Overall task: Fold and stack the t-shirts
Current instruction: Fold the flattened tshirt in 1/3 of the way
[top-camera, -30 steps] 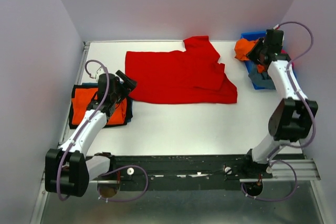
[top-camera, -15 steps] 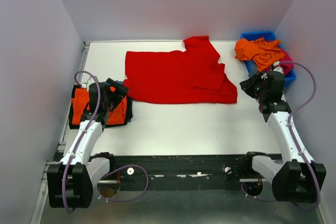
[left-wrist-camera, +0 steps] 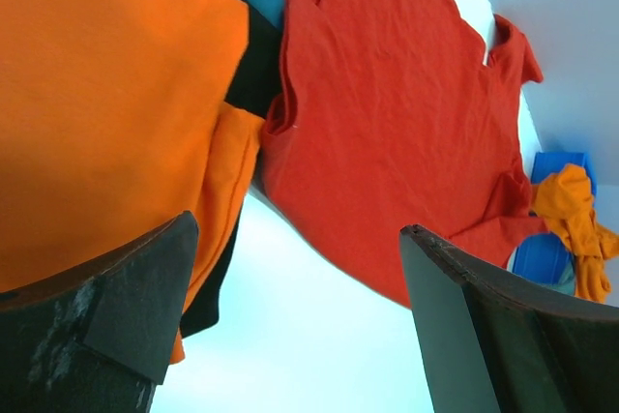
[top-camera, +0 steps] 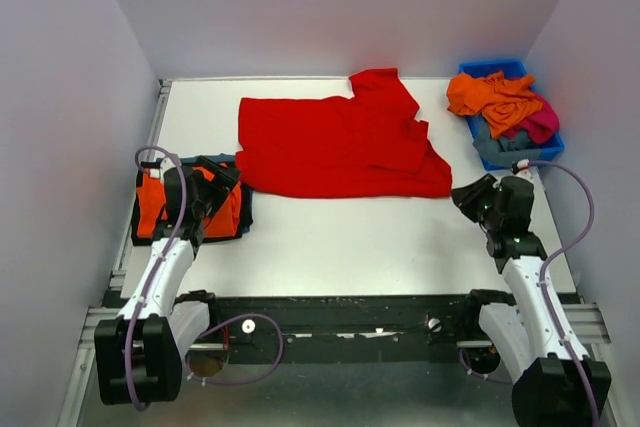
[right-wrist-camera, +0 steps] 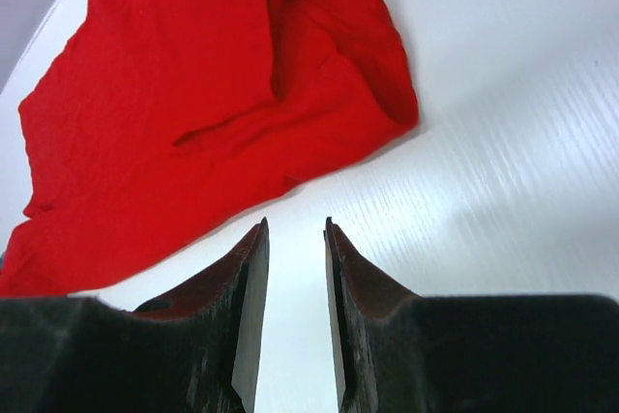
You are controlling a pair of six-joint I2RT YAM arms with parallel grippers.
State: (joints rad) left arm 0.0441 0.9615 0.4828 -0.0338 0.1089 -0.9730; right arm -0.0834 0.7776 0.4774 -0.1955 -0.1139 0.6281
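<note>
Red t-shirt [top-camera: 340, 147]: spread flat on white table [top-camera: 350, 237], between both pincers.
Left arm: bent low; left gripper [top-camera: 222, 177] jaws wide apart, empty, over folded orange t-shirt [top-camera: 155, 202].
Right arm: elbow bent; right gripper [right-wrist-camera: 295, 229] narrowly apart, empty, near the red corner.
Blue bin [top-camera: 490, 67]: crumpled orange shirt [top-camera: 495, 97], magenta shirt [top-camera: 540, 122], grey shirt [top-camera: 495, 152].

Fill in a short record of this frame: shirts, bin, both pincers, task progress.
red shirt: spread open at the far middle of the table, unfolded
stack: left side, folded, orange on top, darker layers beneath
bin: far right corner, holds crumpled shirts
left pincer: wide open, empty, over the stack's right edge
right pincer: narrowly parted, empty, just short of the red shirt's right corner
progress: red shirt and crumpled shirts not yet folded
</note>
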